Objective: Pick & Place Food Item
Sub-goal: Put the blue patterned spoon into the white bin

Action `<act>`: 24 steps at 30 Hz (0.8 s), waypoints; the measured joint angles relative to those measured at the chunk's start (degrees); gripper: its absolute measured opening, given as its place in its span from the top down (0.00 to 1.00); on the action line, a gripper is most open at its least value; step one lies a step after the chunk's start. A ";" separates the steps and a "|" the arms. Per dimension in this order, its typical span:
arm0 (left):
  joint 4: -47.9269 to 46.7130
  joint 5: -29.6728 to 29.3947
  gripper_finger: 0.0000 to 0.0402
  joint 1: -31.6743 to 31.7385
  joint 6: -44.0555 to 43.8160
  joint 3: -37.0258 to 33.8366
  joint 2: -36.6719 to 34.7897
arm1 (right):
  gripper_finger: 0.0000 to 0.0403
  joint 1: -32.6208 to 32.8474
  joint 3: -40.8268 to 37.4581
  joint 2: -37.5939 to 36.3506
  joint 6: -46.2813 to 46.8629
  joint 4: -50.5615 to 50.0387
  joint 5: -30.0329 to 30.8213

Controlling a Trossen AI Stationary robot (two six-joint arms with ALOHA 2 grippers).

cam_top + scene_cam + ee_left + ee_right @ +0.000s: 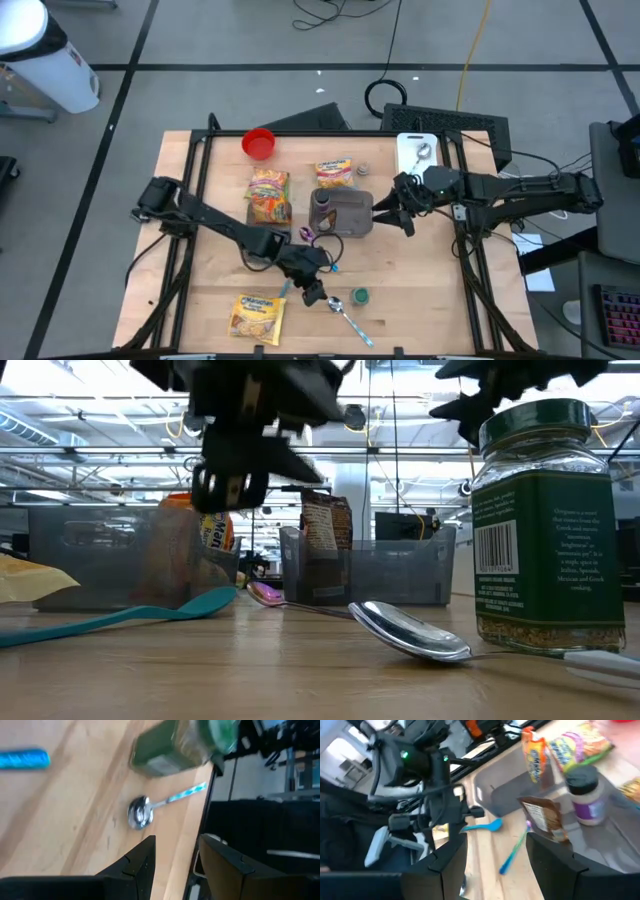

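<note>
My left hand (312,292) hovers half open, empty, above spoon (337,305). Green jar (360,296) nearby: glass, rigid, slippery, grip mid-body.

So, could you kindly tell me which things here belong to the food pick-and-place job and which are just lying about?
Job:
- grey bin
- noodle packet
- green spice jar
- left claw, open above the table

Lying about:
- red cup
- metal spoon
- blue spoon
</note>
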 joint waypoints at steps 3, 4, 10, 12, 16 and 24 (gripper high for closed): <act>2.51 2.41 0.61 -0.02 -0.94 -0.02 2.89 | 0.51 0.00 -3.03 -2.41 2.38 2.88 0.14; 3.06 2.92 0.61 -0.02 -1.32 0.00 3.72 | 0.51 0.00 -3.88 -3.01 3.05 3.46 0.13; 6.97 4.09 0.61 0.15 -2.61 -0.08 7.42 | 0.51 -0.02 -7.38 -5.28 5.94 6.50 0.12; 8.45 3.34 0.61 0.15 -2.75 0.02 8.29 | 0.51 -0.02 -7.82 -5.60 6.25 6.10 0.11; 9.96 2.56 0.61 0.29 -2.66 0.03 9.54 | 0.51 -0.02 -7.80 -5.52 5.52 6.48 0.10; 14.89 4.82 0.61 0.94 -3.83 0.02 13.19 | 0.51 -0.02 -7.80 -5.36 5.04 6.60 0.12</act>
